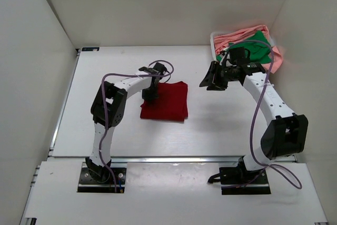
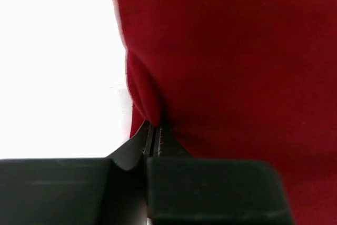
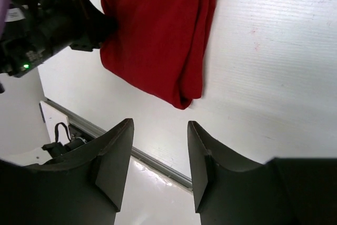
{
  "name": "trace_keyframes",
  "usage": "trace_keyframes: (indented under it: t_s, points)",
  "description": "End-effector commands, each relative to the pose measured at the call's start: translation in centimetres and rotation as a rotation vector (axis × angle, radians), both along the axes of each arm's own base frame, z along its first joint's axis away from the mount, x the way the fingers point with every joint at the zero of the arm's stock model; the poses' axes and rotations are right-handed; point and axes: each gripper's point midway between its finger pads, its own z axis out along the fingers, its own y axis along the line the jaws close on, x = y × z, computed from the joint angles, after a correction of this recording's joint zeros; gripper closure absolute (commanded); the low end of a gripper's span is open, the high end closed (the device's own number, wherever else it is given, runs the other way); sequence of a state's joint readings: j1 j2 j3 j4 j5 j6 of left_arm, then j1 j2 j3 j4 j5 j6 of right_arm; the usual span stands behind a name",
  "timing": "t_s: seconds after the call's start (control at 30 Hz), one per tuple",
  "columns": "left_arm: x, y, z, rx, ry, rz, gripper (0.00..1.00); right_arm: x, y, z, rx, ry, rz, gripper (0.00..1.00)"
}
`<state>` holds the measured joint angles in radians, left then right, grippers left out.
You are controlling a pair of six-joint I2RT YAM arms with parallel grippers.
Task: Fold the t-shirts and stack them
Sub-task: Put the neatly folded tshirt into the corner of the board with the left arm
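red t-shirt (image 1: pixel 167 102) folded, green t-shirt (image 1: pixel 258 47) atop pink t-shirt (image 1: pixel 237 36)

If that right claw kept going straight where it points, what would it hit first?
The right gripper would probably meet the folded dark red t-shirt first; depth is unclear.

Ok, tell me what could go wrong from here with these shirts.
1. The left pincer is shut on just a small bunch at the dark red t-shirt's edge; pulling may drag one layer and open the fold, or the cloth may slip free.
2. The green t-shirt and pink t-shirt lie piled together in the basket; the open right pincer might lift both at once.
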<state>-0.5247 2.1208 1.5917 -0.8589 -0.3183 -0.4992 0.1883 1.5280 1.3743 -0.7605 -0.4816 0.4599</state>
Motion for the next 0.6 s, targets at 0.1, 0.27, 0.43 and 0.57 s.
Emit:
trace_keyframes:
  t_s: [0.1, 0.27, 0.43, 0.57]
  points:
    - [0.7, 5.6, -0.8, 0.191, 0.081, 0.106, 1.00, -1.8, -1.3, 2.3, 0.042, -0.063, 0.038, 0.58]
    - [4.7, 12.0, 1.1, 0.251, 0.091, 0.261, 1.00, -2.2, -2.4, 2.9, 0.067, -0.045, 0.018, 0.60]
    - [9.7, 19.4, 1.6, 0.323, 0.062, 0.350, 1.00, 0.5, -5.9, 3.5, 0.016, -0.055, -0.084, 0.62]
    - [13.7, 23.7, 1.7, 0.242, -0.028, 0.432, 1.00, 2.4, -8.5, 4.1, -0.032, -0.073, -0.179, 0.63]
